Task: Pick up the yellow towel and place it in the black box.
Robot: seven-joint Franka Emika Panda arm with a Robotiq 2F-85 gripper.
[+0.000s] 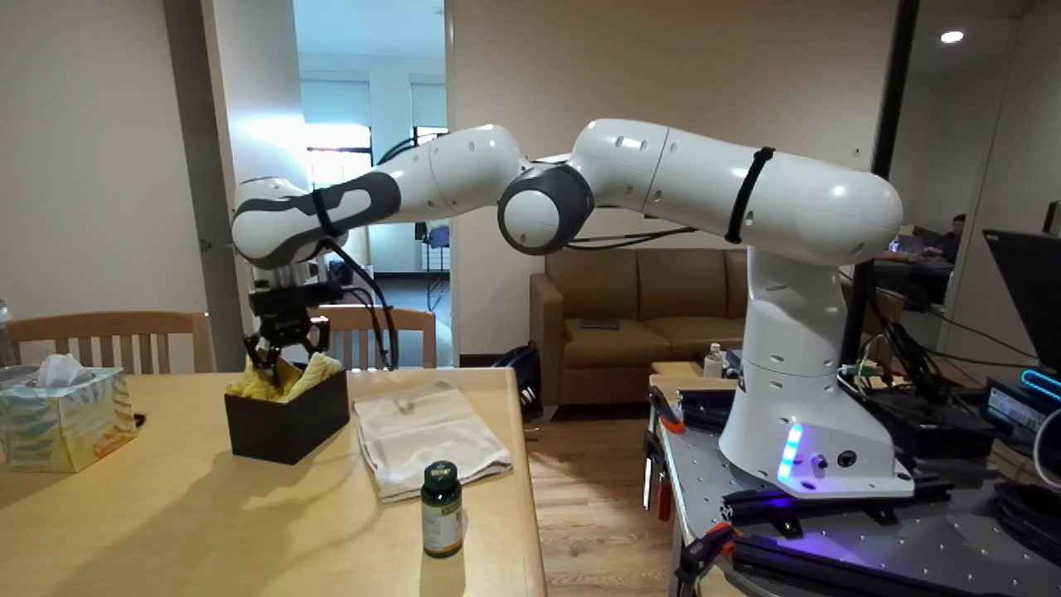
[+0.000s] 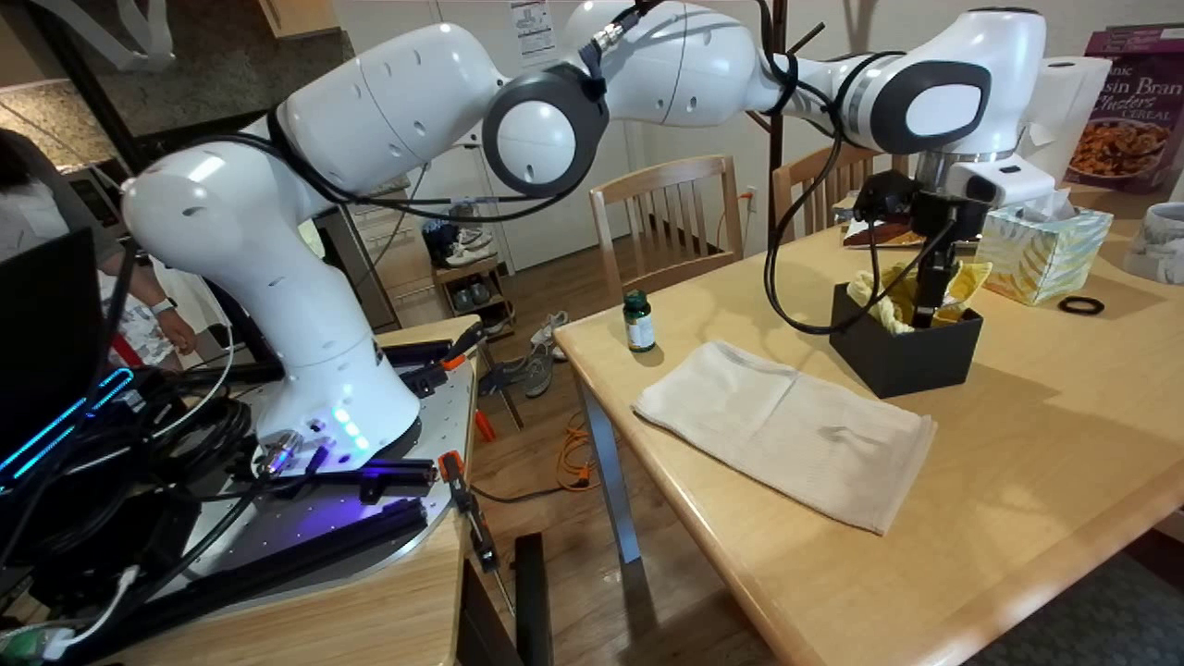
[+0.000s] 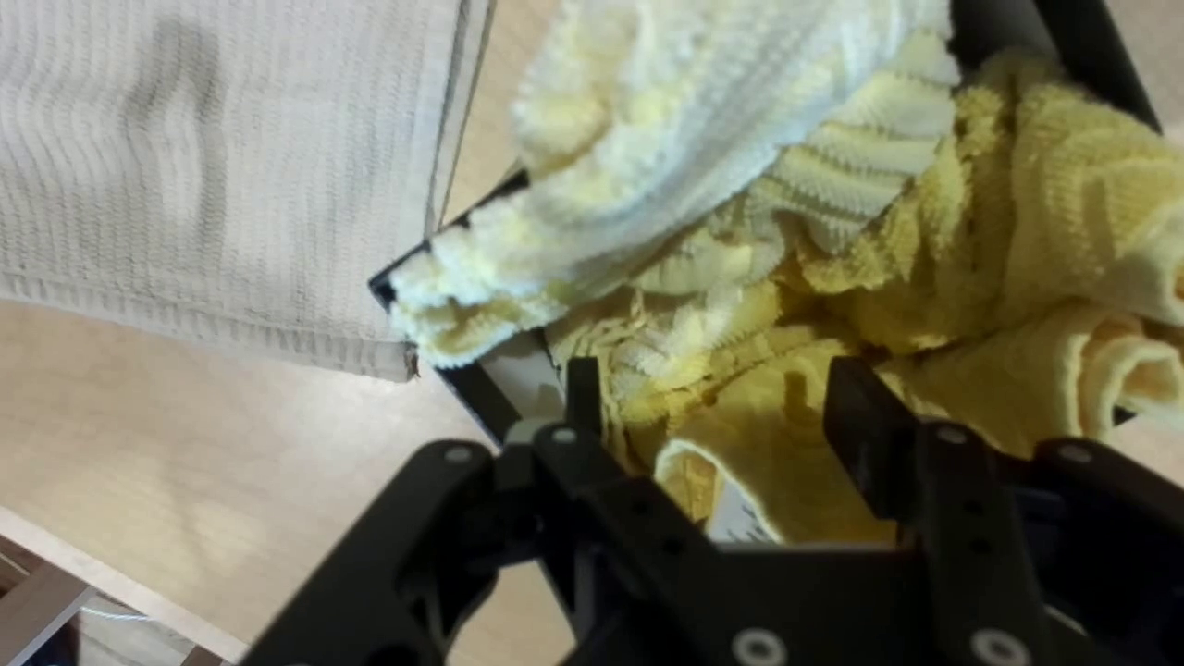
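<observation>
The yellow towel (image 1: 308, 376) lies bunched up inside the black box (image 1: 278, 427), with folds sticking out above the rim. In an exterior view the towel (image 2: 968, 279) also rises over the walls of the box (image 2: 911, 359). My gripper (image 1: 292, 355) points down into the box from above. In the wrist view the gripper (image 3: 710, 407) is open, its fingers wide apart. Towel folds (image 3: 980, 199) lie below and between the fingers, not pinched. A white tag shows on the towel between the fingers. The fingertips' contact with the towel and the box bottom are hidden.
A beige cloth (image 1: 431, 439) lies flat beside the box. A green bottle (image 1: 442, 510) stands near the table edge. A tissue box (image 1: 70, 419) stands on the box's far side from the robot. A black ring (image 2: 1080, 305) lies beside it. Chairs (image 2: 671, 222) stand along the table.
</observation>
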